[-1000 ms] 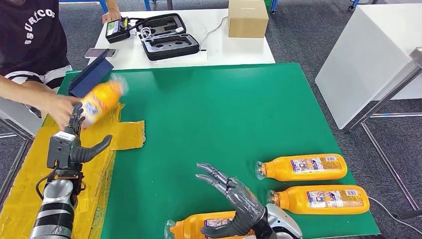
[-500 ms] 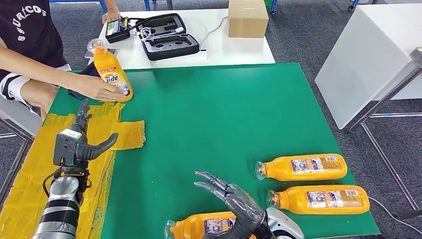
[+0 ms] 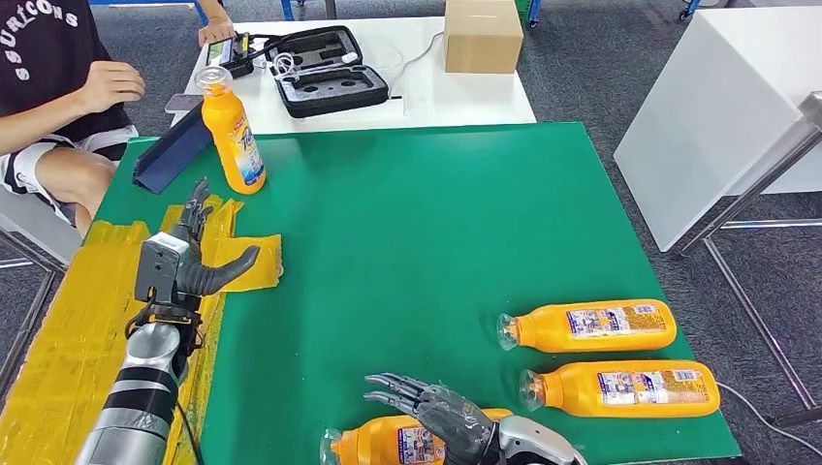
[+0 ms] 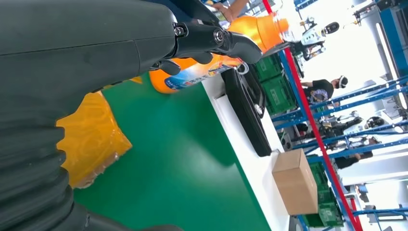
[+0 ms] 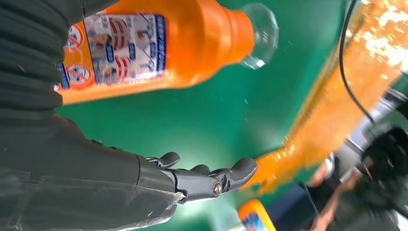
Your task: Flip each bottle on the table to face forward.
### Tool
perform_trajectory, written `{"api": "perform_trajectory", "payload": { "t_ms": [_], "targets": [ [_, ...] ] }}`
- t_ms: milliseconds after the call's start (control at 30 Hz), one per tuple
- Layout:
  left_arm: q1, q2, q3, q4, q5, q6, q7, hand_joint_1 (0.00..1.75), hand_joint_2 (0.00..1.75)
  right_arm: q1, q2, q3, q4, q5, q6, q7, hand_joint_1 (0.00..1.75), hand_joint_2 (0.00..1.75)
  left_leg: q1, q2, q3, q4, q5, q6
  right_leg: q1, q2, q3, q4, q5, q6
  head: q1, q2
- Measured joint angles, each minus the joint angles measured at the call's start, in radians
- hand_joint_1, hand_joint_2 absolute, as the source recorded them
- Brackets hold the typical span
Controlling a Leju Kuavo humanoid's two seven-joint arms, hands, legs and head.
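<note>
Three orange detergent bottles lie on their sides on the green table (image 3: 417, 223): one (image 3: 586, 325) at the right, one (image 3: 620, 387) just nearer, and one (image 3: 388, 441) at the front edge, also close up in the right wrist view as a bottle (image 5: 159, 43). A fourth orange bottle (image 3: 233, 131) stands upright at the far left, seen too as the bottle (image 4: 207, 67) past my left fingers. My left hand (image 3: 184, 262) hovers open over the yellow sheet (image 3: 87, 320). My right hand (image 3: 441, 417) is open just above the front bottle.
A person sits at the far left, one hand (image 3: 107, 82) drawn back from the table. A dark blue case (image 3: 173, 155) leans beside the upright bottle. Behind are a white table with a black foam case (image 3: 325, 68) and a cardboard box (image 3: 483, 34).
The person let go of the upright bottle and pulled their hand away. My left hand moved forward and to the right. My right hand sank lower over the front bottle.
</note>
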Motion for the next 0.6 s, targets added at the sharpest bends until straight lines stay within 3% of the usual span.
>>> {"api": "perform_trajectory", "payload": {
  "t_ms": [600],
  "targets": [
    [-0.027,-0.006,-0.018,0.042,0.008,0.0,0.0,0.0,1.75,-0.06,-0.01,0.051,0.079,-0.008,0.009,0.024,0.0,1.75,0.0,0.0,0.0,0.0,0.0,0.0,0.0,0.0,0.0,0.0,0.0,0.0,0.0,0.0]
  ]
}}
